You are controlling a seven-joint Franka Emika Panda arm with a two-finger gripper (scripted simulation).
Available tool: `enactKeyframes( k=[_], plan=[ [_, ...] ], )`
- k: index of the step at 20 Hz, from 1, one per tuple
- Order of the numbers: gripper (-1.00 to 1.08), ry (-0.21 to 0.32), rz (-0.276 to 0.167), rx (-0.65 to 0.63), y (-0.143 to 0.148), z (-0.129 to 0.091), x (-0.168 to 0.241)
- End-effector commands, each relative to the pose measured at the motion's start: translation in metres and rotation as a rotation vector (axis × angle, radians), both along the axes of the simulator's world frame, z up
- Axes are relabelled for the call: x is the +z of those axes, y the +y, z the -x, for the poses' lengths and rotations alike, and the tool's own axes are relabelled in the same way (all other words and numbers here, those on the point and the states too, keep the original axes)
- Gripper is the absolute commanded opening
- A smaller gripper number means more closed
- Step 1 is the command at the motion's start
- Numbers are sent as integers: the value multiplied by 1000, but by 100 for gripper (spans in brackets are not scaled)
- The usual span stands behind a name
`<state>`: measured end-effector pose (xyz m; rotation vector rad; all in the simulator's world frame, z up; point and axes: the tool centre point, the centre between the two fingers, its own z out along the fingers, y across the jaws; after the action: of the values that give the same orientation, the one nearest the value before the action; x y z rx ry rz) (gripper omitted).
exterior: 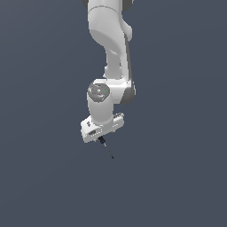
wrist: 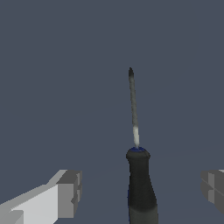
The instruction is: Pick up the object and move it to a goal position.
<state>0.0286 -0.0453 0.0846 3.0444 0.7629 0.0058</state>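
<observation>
The screwdriver (wrist: 141,183) has a black handle, a blue band at the shaft end and a thin dark metal shaft. In the wrist view its handle lies between my two grey fingertips (wrist: 70,192), with a clear gap on each side. My gripper (wrist: 140,194) is open and touches nothing. In the exterior view the white hand covers the fingers, so my gripper (exterior: 101,138) is mostly hidden. The screwdriver (exterior: 106,148) pokes out from under the hand, its shaft pointing toward the view's lower right.
A plain dark grey-blue surface (exterior: 177,177) fills both views. The white arm (exterior: 108,40) comes down from the top of the exterior view. No other objects or goal marker show.
</observation>
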Motion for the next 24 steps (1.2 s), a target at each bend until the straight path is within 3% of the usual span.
enactKeyframes(
  k=[1, 15, 24],
  plan=[
    [100, 1, -1, 33, -5, -1, -8],
    [100, 5, -2, 75, -12, -1, -24],
    [100, 4, -2, 78, -12, 0, -64]
  ],
)
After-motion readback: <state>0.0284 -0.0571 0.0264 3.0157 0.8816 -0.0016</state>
